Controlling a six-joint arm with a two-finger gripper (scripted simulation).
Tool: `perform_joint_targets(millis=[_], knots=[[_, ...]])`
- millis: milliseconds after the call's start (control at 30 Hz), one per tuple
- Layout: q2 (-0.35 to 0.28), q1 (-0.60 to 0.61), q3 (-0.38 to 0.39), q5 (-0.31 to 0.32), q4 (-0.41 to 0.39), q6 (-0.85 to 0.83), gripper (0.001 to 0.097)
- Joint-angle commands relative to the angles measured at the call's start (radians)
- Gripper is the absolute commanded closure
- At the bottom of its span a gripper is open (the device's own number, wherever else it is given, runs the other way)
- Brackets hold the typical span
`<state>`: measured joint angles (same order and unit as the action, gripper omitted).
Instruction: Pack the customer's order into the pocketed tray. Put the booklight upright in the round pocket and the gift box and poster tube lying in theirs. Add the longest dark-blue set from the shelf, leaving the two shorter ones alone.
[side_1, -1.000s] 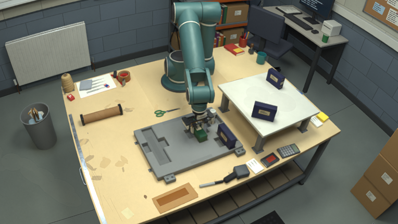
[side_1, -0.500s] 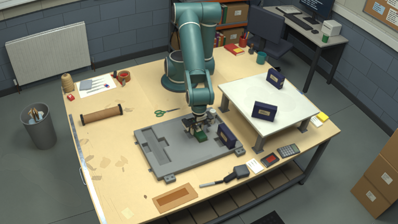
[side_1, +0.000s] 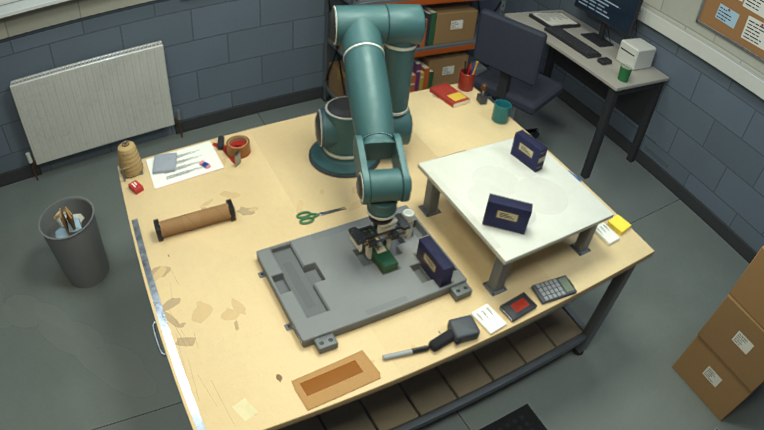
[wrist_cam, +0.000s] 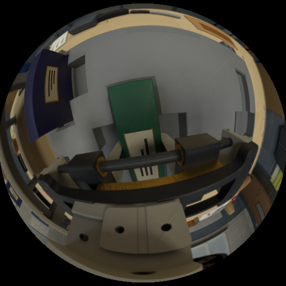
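Observation:
My gripper [side_1: 376, 247] [wrist_cam: 138, 157] is low over the middle of the grey pocketed tray [side_1: 355, 275], closed on the green gift box [side_1: 384, 260] [wrist_cam: 134, 112], which sits in a pocket there. A dark-blue set [side_1: 434, 260] [wrist_cam: 48, 90] stands in the tray's right pocket. The white booklight [side_1: 408, 216] stands upright at the tray's far edge, partly hidden by my wrist. The brown poster tube [side_1: 194, 219] lies on the table to the left. Two more dark-blue sets [side_1: 507, 213] [side_1: 528, 150] rest on the white shelf [side_1: 513, 197].
Behind the tray stands the arm's base [side_1: 342, 139], with green scissors [side_1: 315, 215] beside it. A tape gun [side_1: 449, 334], a calculator [side_1: 553, 288] and cards lie near the front edge. The long pocket [side_1: 296, 278] on the tray's left is empty.

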<state>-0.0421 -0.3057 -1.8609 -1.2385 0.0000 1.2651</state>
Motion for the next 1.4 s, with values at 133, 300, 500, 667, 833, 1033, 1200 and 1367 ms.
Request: perform_joint_targets(millis=[133, 300, 500, 667, 833, 1033, 1200, 1367], knots=[[0.001, 0.0, 0.001, 0.0, 0.0, 0.0, 0.0821], [0.0, 0.0, 0.001, 0.0, 0.0, 0.0, 0.0721], [0.0, 0.0, 0.001, 0.0, 0.0, 0.0, 0.0601], [0.0, 0.0, 0.001, 0.0, 0.0, 0.0, 0.0501], [0.0, 0.0, 0.001, 0.0, 0.0, 0.0, 0.0401], [0.0, 0.0, 0.001, 0.0, 0.0, 0.0, 0.0326], [0.0, 0.0, 0.001, 0.0, 0.0, 0.0, 0.0326], [0.0, 0.0, 0.001, 0.0, 0.0, 0.0, 0.0326]])
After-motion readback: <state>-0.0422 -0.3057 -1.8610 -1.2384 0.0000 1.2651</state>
